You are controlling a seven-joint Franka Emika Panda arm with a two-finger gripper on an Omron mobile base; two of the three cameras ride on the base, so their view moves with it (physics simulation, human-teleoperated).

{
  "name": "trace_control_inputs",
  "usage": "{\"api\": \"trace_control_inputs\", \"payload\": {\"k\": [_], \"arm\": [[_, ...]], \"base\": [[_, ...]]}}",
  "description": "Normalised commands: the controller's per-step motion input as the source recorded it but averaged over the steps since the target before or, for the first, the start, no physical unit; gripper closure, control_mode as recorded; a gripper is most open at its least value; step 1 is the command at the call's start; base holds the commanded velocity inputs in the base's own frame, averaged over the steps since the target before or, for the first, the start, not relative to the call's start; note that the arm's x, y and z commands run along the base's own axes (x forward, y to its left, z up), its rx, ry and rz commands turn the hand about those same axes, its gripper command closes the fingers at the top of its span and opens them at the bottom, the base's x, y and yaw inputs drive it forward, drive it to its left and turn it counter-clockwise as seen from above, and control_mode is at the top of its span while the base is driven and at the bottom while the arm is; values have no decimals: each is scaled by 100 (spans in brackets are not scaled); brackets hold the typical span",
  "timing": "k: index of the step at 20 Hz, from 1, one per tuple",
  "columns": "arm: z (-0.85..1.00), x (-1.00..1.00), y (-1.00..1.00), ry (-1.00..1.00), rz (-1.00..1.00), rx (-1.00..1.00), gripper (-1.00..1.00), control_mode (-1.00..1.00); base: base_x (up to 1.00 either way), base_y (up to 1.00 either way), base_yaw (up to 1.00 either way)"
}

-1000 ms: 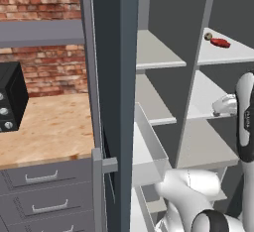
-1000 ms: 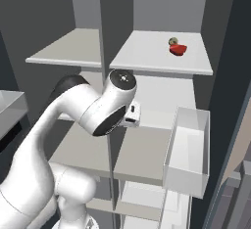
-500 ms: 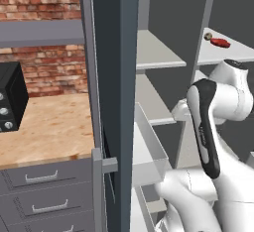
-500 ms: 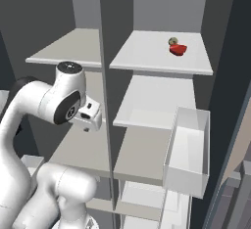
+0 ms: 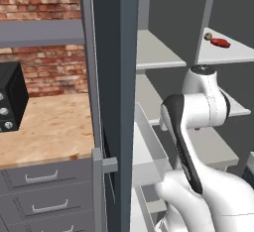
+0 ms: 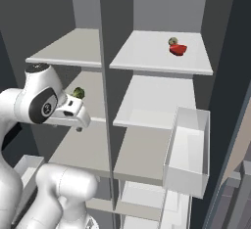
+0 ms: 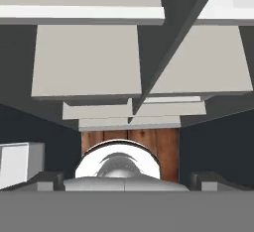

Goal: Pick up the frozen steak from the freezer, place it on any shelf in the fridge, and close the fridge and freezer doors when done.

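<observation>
Steak: the frozen steak [image 6: 178, 50] lies flat on the top shelf [image 6: 147, 57] of the wider compartment, the fridge [image 6: 162, 8], toward the back right, with a small olive-brown ball [image 6: 172, 41] just beside it at about 11 o'clock.
Long axis: runs roughly 10 to 4 o'clock in the left base view (small, so only roughly).
End effector: the end effector [image 7: 127, 180] hangs in front of the narrower compartment, the freezer [image 6: 86, 8], at mid-shelf height and pointing downward. Its fingertips [image 7: 47, 178] stand wide apart with nothing between them.
Key relation: in the right base view the steak sits at about 2 o'clock from the end effector. It is higher, across the centre divider [image 6: 105, 76] and well apart.
Freezer contents: a small green item [image 6: 78, 93] sits on a middle board, close above the end effector (not a task thing).
Doors: the freezer door [image 5: 114, 77] is swung open and seen edge-on in the left base view. The fridge door [image 6: 230, 101] is open at the right, carrying a white bin [image 6: 188, 149].
Stage (judgement): with the steak on a fridge shelf, the transfer looks done and both doors are left to close.
Next move (judgement): the freezer door is the nearer one, so the arm has to get outside its panel before pushing.
Risk (judgement): clipping the boards or the bins on the swing out.
</observation>
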Motion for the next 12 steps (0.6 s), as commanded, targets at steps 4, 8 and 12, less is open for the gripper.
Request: {"api": "trace_control_inputs", "payload": {"k": [4,8,12], "arm": [[0,0,0,0,0,0,-100,-100],[0,-5,-48,0,-1,0,-100,-100],[0,0,0,0,0,0,-100,100]], "base": [[0,0,0],[0,0,0],[-16,-69,0]]}}
